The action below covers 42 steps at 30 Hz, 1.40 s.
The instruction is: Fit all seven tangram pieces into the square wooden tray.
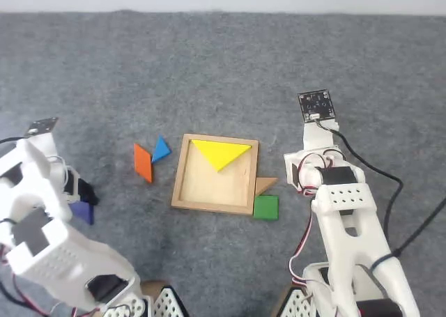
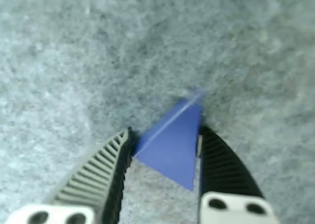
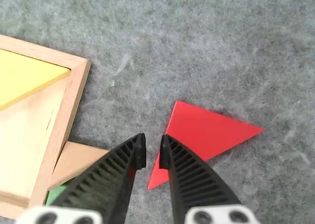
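Note:
The square wooden tray point(image 1: 182, 184) lies mid-table with a large yellow triangle point(image 1: 221, 152) in its far part. My left gripper point(image 2: 165, 133) is shut on a dark blue triangle point(image 2: 172, 143), held tilted just over the carpet; from above, this blue piece point(image 1: 82, 211) is at the table's left side. My right gripper point(image 3: 152, 143) is shut with nothing between its fingers, hovering over a corner of a red triangle point(image 3: 206, 130) lying flat on the carpet right of the tray point(image 3: 74, 93).
An orange parallelogram point(image 1: 143, 162) and a light blue triangle point(image 1: 161, 148) lie left of the tray. A tan triangle point(image 1: 265, 185) and a green square point(image 1: 265, 207) sit against the tray's right near corner. Grey carpet covers the table.

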{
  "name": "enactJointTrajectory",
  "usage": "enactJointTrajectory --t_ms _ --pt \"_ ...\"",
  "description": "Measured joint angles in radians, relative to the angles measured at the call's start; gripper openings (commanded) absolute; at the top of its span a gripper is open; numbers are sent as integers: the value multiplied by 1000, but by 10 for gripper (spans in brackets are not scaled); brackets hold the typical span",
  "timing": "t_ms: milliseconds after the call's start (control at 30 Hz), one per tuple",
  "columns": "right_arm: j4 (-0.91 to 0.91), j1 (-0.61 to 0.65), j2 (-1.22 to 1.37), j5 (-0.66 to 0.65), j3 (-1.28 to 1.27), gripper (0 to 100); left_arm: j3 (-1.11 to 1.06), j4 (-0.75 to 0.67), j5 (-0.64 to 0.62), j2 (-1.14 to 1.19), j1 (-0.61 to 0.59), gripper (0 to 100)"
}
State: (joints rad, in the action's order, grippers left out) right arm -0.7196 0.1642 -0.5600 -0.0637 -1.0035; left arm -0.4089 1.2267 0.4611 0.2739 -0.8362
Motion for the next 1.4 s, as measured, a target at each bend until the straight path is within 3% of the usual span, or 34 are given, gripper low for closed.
enactJointTrajectory --t_ms 533,1033,1167,1400 --pt "0 0 0 0 0 62 2 20 -5 -8 0 152" --pt "0 0 0 0 0 62 -17 123 -6 -242 -6 153" --pt "0 0 0 0 0 62 -57 129 -6 -247 -6 202" --pt "0 0 0 0 0 62 -207 -74 -29 -249 -6 220"
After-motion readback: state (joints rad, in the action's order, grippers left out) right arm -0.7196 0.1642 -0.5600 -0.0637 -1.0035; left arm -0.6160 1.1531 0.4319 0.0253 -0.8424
